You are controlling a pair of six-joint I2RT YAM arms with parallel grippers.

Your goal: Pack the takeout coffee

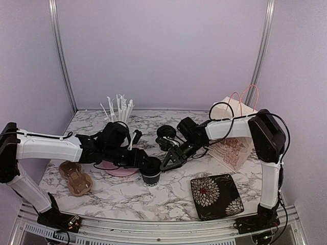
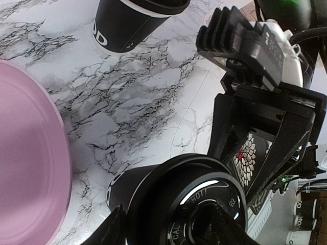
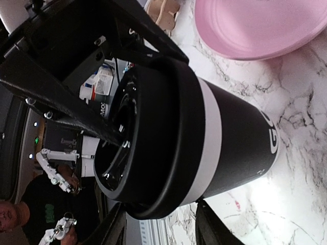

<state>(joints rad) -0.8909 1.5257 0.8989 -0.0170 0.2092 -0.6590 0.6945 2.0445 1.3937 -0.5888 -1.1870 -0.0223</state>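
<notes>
Nothing is packed yet: the near cup (image 1: pixel 151 173) and far cup (image 1: pixel 166 132) stand on the desk (image 1: pixel 127 198), apart from carrier (image 1: pixel 75 177) and bag (image 1: pixel 232 142). Left fingers (image 2: pixel 113 229) sit part-spread on the near cup's lid (image 2: pixel 189 204), right fingers (image 3: pixel 115 228) flank it; grip unclear.

1. Overhead camera, high behind the robot, takes in the whole table (image 1: pixel 127 196).
2. Left wrist view hugs the lidded cup (image 2: pixel 168 194), looking low across the marble.
3. Right wrist view, equally close, shares that cup and the pink plate (image 3: pixel 255 25).
</notes>
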